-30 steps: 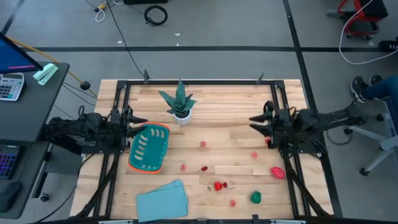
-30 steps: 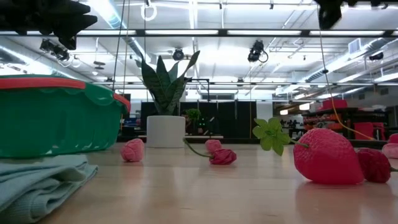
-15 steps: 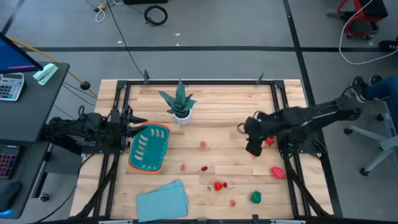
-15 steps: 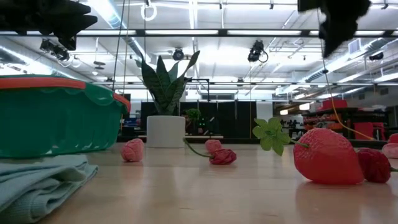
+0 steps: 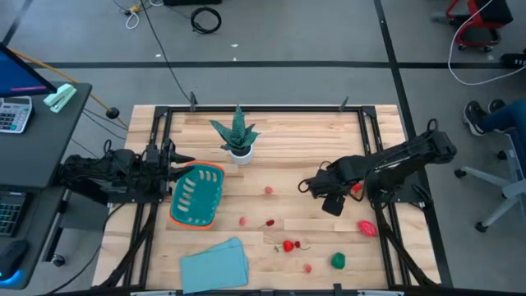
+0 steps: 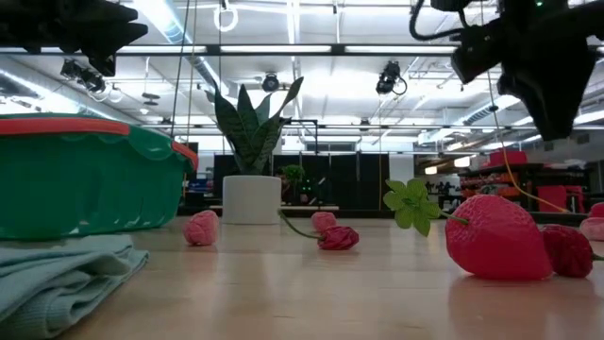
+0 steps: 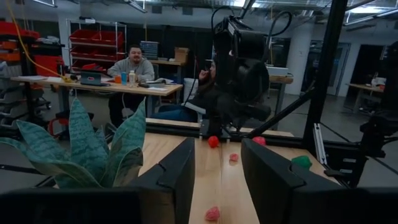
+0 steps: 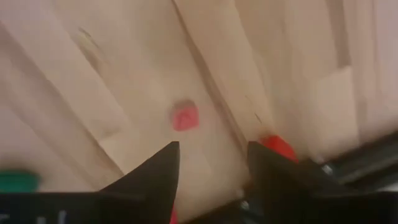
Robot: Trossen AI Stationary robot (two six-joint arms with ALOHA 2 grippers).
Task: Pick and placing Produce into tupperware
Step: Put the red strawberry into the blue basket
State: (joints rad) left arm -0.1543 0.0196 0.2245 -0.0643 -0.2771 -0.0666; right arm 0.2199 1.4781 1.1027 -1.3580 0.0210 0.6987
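Note:
The teal tupperware with its orange rim sits on the table's left part, also in the low view. Small produce pieces lie scattered over the table's middle and right: pink ones, red ones, a big red strawberry and a green piece. My right gripper is open above the table right of the middle, over a pink piece and a red piece, touching neither. My left gripper is open and waits just beyond the tupperware's far end.
A spiky green plant in a white pot stands at the far middle of the table. A light-blue folded sheet lies at the near edge. Black frame rails run along both sides. People sit at desks beyond the table.
My right arm has swung out from the table's right edge toward the middle, and its gripper has tipped downward over the scattered pieces. The left arm and all the produce have kept still.

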